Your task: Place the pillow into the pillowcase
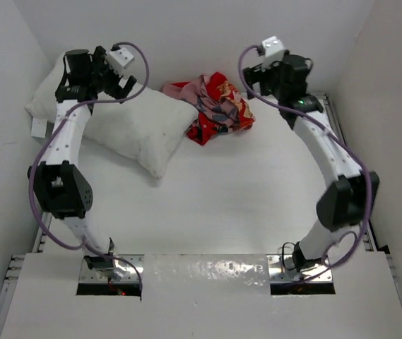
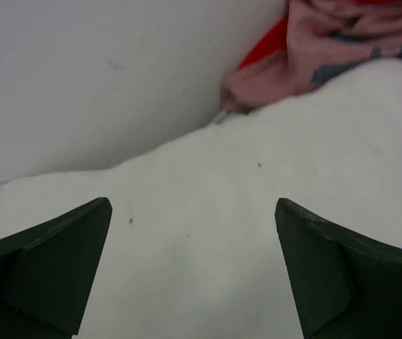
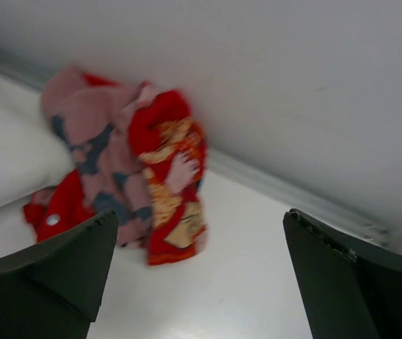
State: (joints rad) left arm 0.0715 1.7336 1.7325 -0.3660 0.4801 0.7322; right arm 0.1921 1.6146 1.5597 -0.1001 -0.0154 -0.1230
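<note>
The white pillow lies at the back left, one end against the left wall. The red pillowcase lies crumpled against the back wall, touching the pillow's right end. My left gripper is open above the pillow's back part; the left wrist view shows the pillow between its spread fingers and the pillowcase's pink inside beyond. My right gripper is open and empty to the right of the pillowcase, which lies crumpled ahead in the right wrist view.
White walls close in the table at the back, left and right. A metal rail runs along the right wall. A small tag sticks out at the pillow's left end.
</note>
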